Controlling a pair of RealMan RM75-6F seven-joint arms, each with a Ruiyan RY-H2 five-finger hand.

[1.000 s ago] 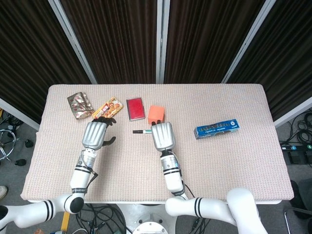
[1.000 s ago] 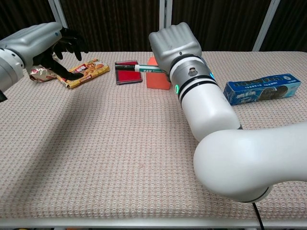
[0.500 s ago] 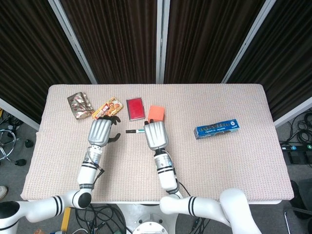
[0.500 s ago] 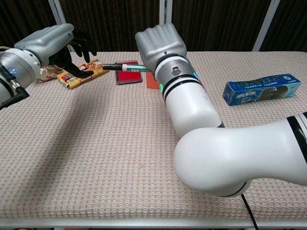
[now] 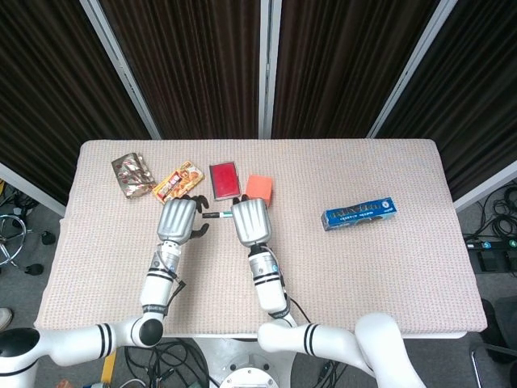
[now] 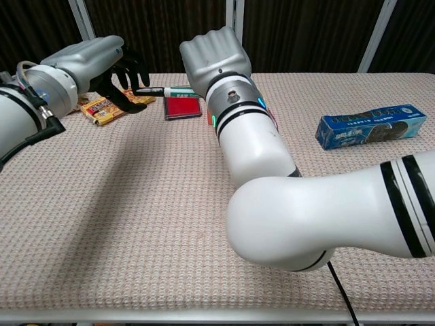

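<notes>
The slim pen with a black tip and a green-and-white barrel (image 6: 162, 90) was held above the table by the right hand (image 5: 251, 221), whose fingers were clenched around the barrel so that only the tip end stuck out sideways toward the left hand (image 5: 179, 220). In the chest view the pen lay level, its black tip reaching to the dark fingers (image 6: 129, 75) of the left hand; whether tip and fingers actually touched could not be told. The left hand was released, its fingers apart and curved, grasping nothing. The two hands hung side by side over the woven beige tablecloth (image 5: 363, 267), the left one just beside the right.

Behind the hands, toward the far edge, lay a flat red rectangular case (image 5: 224, 179), and just beside it to the right an orange block (image 5: 259, 187), partly hidden behind the right hand in the chest view. Left of the red case rested an orange-and-yellow snack wrapper (image 5: 176, 181), and further left a crumpled brownish foil packet (image 5: 131, 175). Well apart on the right side of the table lay a long blue cardboard box with white lettering (image 5: 360, 213), at a slight tilt. Dark pleated curtains with pale metal poles (image 5: 265, 69) stood behind the table.
</notes>
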